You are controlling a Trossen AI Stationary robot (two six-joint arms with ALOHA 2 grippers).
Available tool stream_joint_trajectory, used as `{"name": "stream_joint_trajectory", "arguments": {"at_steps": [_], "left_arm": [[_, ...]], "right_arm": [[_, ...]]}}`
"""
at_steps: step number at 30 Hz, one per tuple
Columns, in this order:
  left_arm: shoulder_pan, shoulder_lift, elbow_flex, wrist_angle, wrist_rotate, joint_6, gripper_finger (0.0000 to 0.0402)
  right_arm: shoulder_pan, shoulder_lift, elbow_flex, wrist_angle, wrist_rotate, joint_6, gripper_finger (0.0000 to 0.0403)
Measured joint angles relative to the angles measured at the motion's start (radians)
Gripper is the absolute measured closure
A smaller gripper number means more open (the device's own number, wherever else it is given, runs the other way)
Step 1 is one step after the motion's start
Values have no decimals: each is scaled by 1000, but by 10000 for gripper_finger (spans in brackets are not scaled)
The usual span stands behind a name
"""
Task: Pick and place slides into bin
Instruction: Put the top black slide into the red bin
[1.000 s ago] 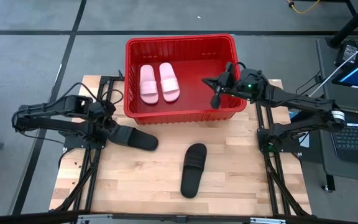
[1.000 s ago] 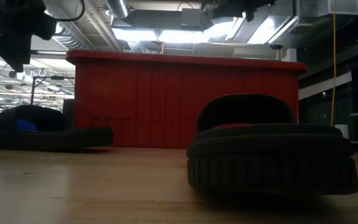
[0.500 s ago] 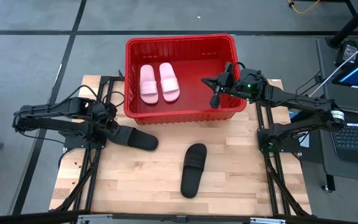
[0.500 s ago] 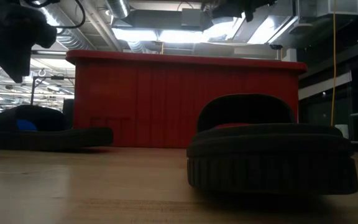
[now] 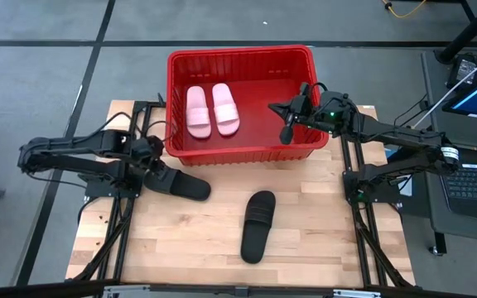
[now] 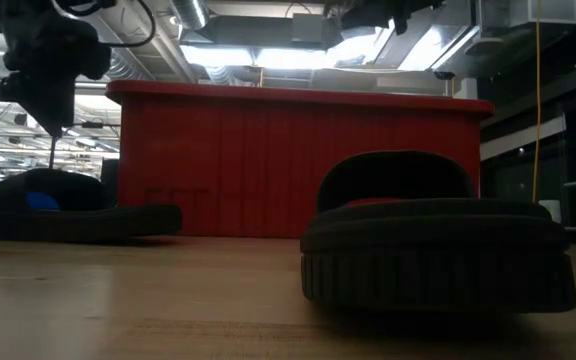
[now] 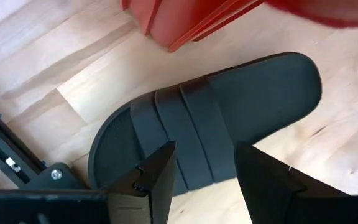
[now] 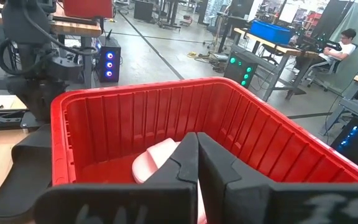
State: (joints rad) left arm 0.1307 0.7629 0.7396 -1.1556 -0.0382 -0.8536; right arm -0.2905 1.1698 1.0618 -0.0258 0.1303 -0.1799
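The red bin [image 5: 238, 54] stands at the table's far middle with two pale pink slides [image 5: 212, 109] lying on its floor. One black slide [image 5: 182, 185] lies flat on the table at the left, near the bin's front left corner. A second black slide [image 5: 257, 225] lies flat at the table's middle. My left gripper [image 7: 207, 180] is open and hovers above the left black slide [image 7: 216, 124], one finger to each side of its strap, apart from it in the low view [image 6: 51, 115]. My right gripper [image 5: 288, 131] is shut and empty above the bin's right part.
The bin's front wall [image 6: 288, 160] stands just behind both black slides. Bare wood shows along the table's near edge [image 5: 180, 257]. Metal arm mounts sit at the table's left [image 5: 98, 186] and right [image 5: 363, 186]. A person sits far off in the room [image 8: 347, 37].
My left gripper has gone a little toward the table's right edge, coming over the left black slide's strap, a little lower. The slides and my right gripper have kept still.
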Motion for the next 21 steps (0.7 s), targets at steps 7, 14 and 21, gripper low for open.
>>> {"name": "stream_joint_trajectory", "arguments": {"at_steps": [7, 14, 21], "left_arm": [[0, 106, 0, 38, -11, 72, 245], [0, 161, 3, 92, -26, 32, 245], [-21, 156, 12, 141, 22, 95, 245]], "right_arm": [[0, 0, 0, -1, 0, -2, 397], [0, 0, 0, -2, 0, -9, 397], [0, 0, 0, -7, 0, -8, 397]]}}
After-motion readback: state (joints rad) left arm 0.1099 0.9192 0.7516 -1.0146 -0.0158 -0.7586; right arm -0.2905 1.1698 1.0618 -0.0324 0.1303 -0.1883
